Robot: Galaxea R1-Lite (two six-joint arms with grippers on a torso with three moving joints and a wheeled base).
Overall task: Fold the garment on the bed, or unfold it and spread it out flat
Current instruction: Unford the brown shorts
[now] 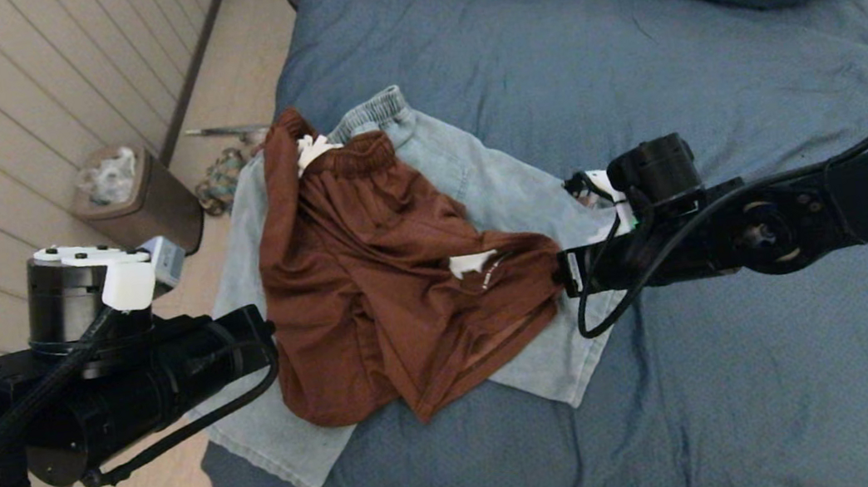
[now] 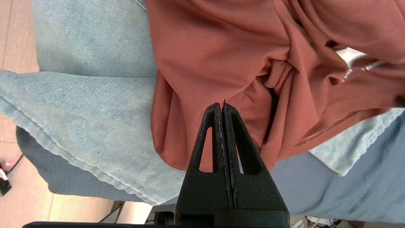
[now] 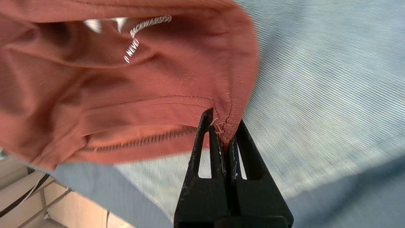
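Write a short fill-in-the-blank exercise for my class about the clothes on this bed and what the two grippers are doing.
1. The rust-brown shorts lie on top of light blue ____ shorts.
2. The right gripper is shut on the brown shorts' ____.
3. The left gripper, over the shorts, is shut and holds ____.
4. Both garments lie on the bed, whose cover is ____.

Missing words: denim; hem; nothing; blue

Head camera high above the bed (image 1: 752, 369); both wrist cameras close over rust shorts (image 1: 371, 277).
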